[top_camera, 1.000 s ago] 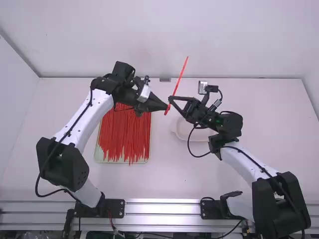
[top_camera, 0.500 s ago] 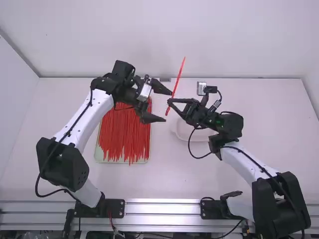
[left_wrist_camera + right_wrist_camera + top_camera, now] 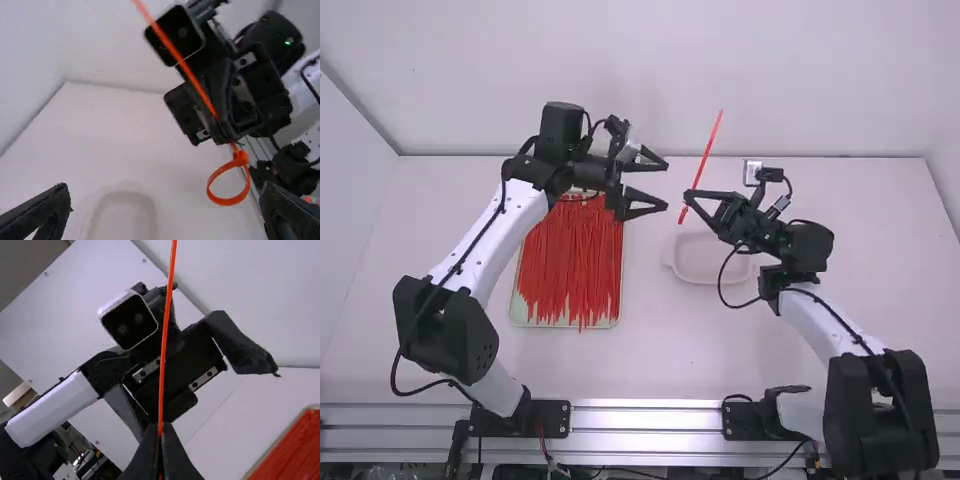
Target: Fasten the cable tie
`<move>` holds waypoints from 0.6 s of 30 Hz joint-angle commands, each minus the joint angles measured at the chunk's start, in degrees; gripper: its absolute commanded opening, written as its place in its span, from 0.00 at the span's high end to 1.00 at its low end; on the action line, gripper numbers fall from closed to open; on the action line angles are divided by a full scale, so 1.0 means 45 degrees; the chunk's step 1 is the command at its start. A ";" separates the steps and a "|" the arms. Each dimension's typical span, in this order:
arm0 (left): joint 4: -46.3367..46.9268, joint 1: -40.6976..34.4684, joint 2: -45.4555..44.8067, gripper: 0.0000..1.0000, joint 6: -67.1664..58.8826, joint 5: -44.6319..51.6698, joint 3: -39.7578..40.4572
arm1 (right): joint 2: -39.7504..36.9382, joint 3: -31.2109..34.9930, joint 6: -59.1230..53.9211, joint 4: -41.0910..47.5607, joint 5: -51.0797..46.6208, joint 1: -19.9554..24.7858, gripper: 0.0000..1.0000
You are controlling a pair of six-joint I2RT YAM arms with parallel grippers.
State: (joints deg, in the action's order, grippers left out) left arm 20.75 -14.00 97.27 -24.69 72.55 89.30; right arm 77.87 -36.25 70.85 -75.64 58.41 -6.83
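Note:
A red cable tie (image 3: 705,160) is held in the air above the table, closed into a small loop (image 3: 229,183) at its lower end, with its long tail (image 3: 166,330) pointing up. My right gripper (image 3: 694,206) is shut on it just above the loop. My left gripper (image 3: 658,185) hangs open a little to the left of the tie, its fingers (image 3: 650,206) spread wide and apart from it. In the left wrist view the right gripper (image 3: 220,107) faces the camera with the loop hanging below it.
A tray (image 3: 516,312) piled with several loose red cable ties (image 3: 570,262) lies left of centre under the left arm. A shallow white dish (image 3: 692,262) sits on the table below the right gripper. The back wall rises close behind both grippers.
My left gripper opened, let go of the tie and moved toward the back wall. The right gripper carried the looped tie to the right.

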 commanded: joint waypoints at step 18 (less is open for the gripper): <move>0.3021 0.0121 0.0053 0.01 0.2963 -0.4391 -0.0029 | -0.0083 -0.0287 -0.4658 0.5459 0.1059 0.1914 1.00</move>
State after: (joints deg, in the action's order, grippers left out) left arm 34.06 -13.78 97.27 -11.64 54.50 89.30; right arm 77.87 -36.27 53.82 -50.94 62.63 1.43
